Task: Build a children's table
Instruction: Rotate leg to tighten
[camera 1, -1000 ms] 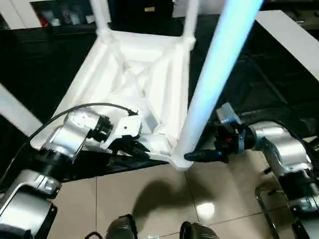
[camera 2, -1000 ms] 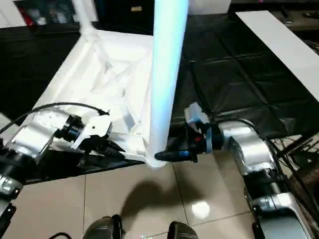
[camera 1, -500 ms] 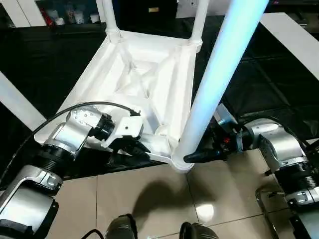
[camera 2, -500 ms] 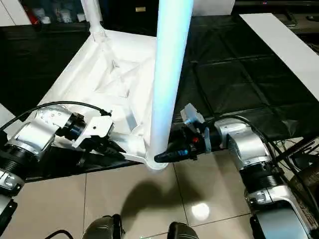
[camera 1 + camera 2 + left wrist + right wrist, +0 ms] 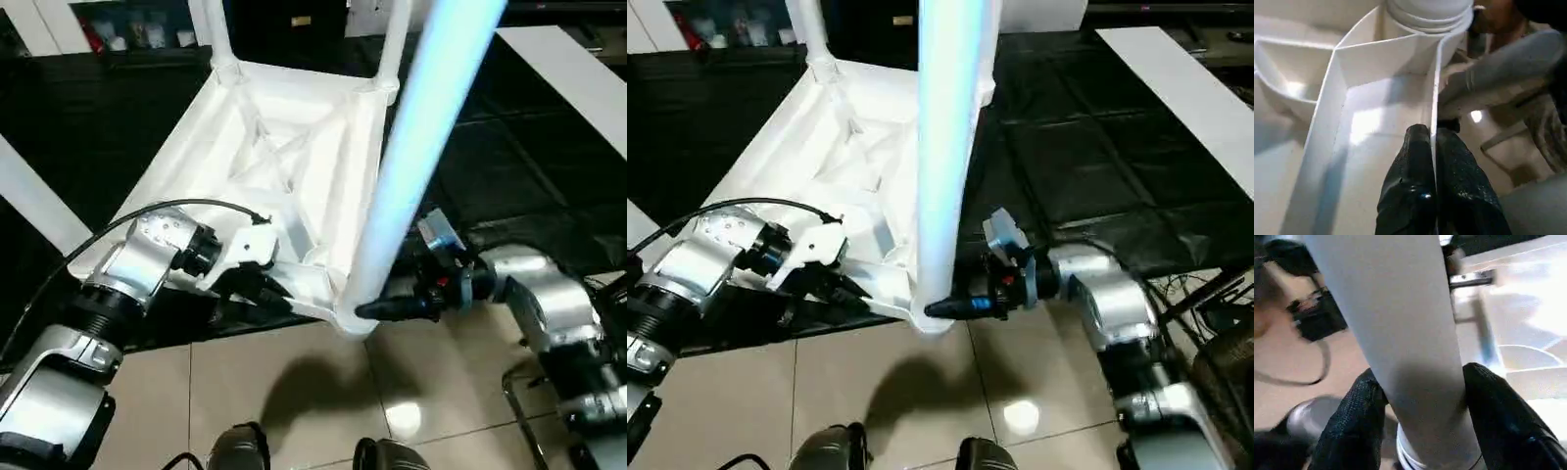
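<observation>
The children's table lies upside down on a black table (image 5: 509, 186), its ribbed tabletop (image 5: 284, 157) facing up. Two legs already stand in the far corner sockets, one at about 11 o'clock (image 5: 208, 29) and one at about 1 o'clock (image 5: 394, 39) from the middle of the tabletop. A third leg (image 5: 411, 166) stands in the near corner socket at about 5 o'clock, and the right hand (image 5: 377, 311) grips it low, just above the socket, with one finger on each side. The left hand (image 5: 1432, 161) is closed on a thin rib of the underside, near this same socket, and seems to hold the tabletop steady. I judge that all four legs are placed; the near socket at 7 o'clock is hidden behind the left arm. The left wrist view shows the pinch on the rib and the ringed foot of the leg (image 5: 1427, 14) in its socket; the head views show the overall layout.
</observation>
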Controlling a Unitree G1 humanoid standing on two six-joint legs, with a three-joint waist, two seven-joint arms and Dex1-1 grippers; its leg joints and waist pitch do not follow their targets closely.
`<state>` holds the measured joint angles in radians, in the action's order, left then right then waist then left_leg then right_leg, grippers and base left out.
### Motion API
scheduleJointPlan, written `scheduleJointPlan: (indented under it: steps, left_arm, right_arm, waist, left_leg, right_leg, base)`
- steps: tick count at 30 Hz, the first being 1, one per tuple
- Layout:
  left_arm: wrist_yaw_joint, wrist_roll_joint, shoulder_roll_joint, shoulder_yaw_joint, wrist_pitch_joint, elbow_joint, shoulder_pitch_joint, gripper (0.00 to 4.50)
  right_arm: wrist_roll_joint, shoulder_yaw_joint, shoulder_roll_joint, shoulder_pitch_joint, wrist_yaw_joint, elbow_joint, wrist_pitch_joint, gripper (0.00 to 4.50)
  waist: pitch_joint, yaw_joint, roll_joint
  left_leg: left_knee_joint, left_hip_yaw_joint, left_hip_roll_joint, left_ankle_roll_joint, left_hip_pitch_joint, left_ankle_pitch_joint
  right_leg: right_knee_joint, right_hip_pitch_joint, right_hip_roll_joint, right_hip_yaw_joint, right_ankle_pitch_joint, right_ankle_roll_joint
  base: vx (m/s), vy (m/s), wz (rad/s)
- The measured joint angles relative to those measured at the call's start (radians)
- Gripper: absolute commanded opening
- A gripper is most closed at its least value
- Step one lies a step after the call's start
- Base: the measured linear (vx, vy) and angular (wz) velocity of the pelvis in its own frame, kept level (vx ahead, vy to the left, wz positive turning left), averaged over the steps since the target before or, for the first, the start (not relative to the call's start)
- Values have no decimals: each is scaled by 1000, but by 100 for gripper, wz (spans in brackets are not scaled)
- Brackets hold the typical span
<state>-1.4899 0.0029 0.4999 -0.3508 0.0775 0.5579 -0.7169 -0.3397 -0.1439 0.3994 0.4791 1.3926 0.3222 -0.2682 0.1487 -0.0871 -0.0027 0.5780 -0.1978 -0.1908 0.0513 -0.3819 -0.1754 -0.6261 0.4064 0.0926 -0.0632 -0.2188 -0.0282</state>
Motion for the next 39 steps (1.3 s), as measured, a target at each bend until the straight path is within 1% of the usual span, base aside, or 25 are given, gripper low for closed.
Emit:
scheduleJointPlan:
  steps: [1,4,6,8,12,15,17,19,20,22,25,27,31,32,33,34,36,37,39]
  left_arm:
    - [37,5,-4,9,27,-3,0,0]
    - [100,18,-28,24,79,-13,1,0]
    - [138,29,-44,34,114,-17,2,0]
    - [175,34,-58,46,142,-18,2,0]
    - [268,51,-94,71,182,-10,-5,0]
    - [357,67,-132,92,209,20,-28,0]
    - [450,84,-167,111,222,52,-50,0]
    - [518,99,-188,116,224,77,-71,0]
    - [538,105,-194,118,222,83,-76,0]
    - [556,108,-199,119,219,84,-80,0]
    - [584,111,-202,126,218,86,-84,0]
    - [591,111,-204,130,216,86,-85,0]
    - [590,113,-205,136,191,85,-82,0]
    - [589,113,-204,136,182,86,-80,0]
    - [589,113,-204,136,175,88,-80,0]
    - [586,112,-204,135,163,90,-78,0]
    - [577,111,-202,124,135,94,-76,0]
    - [575,111,-197,118,120,96,-76,0]
    - [563,113,-189,114,96,107,-79,0]
  right_arm:
    - [6,21,-27,-13,-66,-4,8,210]
    - [27,56,-70,-41,-195,-32,14,209]
    - [52,75,-106,-58,-289,-51,17,208]
    - [79,86,-141,-59,-370,-59,17,207]
    - [123,112,-216,-48,-546,-50,21,205]
    - [164,140,-293,-8,-717,0,38,204]
    - [208,174,-382,61,-901,76,46,204]
    - [243,189,-444,128,-1071,147,56,203]
    - [260,198,-470,152,-1128,173,62,203]
    - [268,198,-485,172,-1182,194,70,203]
    - [293,211,-532,219,-1296,261,113,202]
    - [299,211,-539,233,-1320,284,131,202]
    - [303,218,-538,233,-1314,290,160,202]
    - [302,222,-538,229,-1306,289,166,236]
    - [298,225,-535,223,-1294,283,170,236]
    - [290,225,-528,207,-1270,265,173,271]
    - [266,222,-506,163,-1202,214,171,273]
    - [255,218,-497,131,-1169,183,165,292]
    - [244,188,-452,61,-1100,109,149,313]
  waist:
    - [0,3,0]
    - [1,17,-2]
    - [1,29,-2]
    - [1,35,-3]
    - [1,44,-4]
    - [1,54,-3]
    - [1,62,-4]
    - [1,66,-4]
    - [1,68,-4]
    - [1,66,-4]
    - [1,66,-4]
    - [1,65,-4]
    - [0,59,-3]
    - [1,59,-3]
    - [1,58,-3]
    - [1,56,-3]
    - [1,53,-3]
    - [1,52,-3]
    - [1,51,-3]
  left_leg:
    - [-2,0,0,3,1,2]
    - [-5,0,0,6,4,4]
    - [-14,0,1,9,10,6]
    - [-22,0,3,10,14,7]
    - [-23,0,3,11,16,7]
    - [-24,0,3,12,17,8]
    - [-25,0,3,14,16,9]
    - [-26,1,3,14,15,9]
    - [-26,1,3,14,15,9]
    - [-26,1,3,14,15,9]
    - [-26,0,3,14,15,9]
    - [-27,0,2,15,15,9]
    - [-30,0,1,16,15,8]
    - [-30,0,0,16,15,8]
    - [-30,0,0,16,14,8]
    - [-30,0,0,16,14,8]
    - [-30,0,0,15,13,8]
    - [-30,0,0,15,13,8]
    - [-30,0,1,14,12,8]
  right_leg:
    - [0,0,0,0,0,0]
    - [4,-1,0,0,-3,5]
    - [12,-5,-1,0,-4,7]
    - [18,-6,-1,0,-4,8]
    - [17,-6,-1,0,-4,8]
    - [17,-4,-1,0,-4,8]
    - [17,-2,-1,0,-4,8]
    - [19,1,-1,-1,-4,8]
    - [19,2,-1,-1,-4,8]
    - [19,2,-2,0,-2,8]
    - [19,2,-2,0,13,2]
    - [18,2,-2,0,14,2]
    - [18,3,-4,-1,13,3]
    - [18,4,-4,-1,13,3]
    - [18,4,-4,-1,13,3]
    - [18,4,-4,-1,13,3]
    - [19,4,-4,-1,13,3]
    - [20,4,-4,-1,13,4]
    - [20,4,-4,-1,13,3]
  base:
    - [0,0,0]
    - [0,0,0]
    - [0,0,0]
    - [0,0,0]
    - [0,0,0]
    - [0,0,0]
    - [0,0,0]
    - [0,0,0]
    - [0,0,0]
    - [0,0,0]
    - [0,0,0]
    - [0,0,0]
    - [0,0,0]
    - [0,0,0]
    - [0,0,0]
    - [0,0,0]
    - [0,0,0]
    - [0,0,0]
    - [0,0,0]
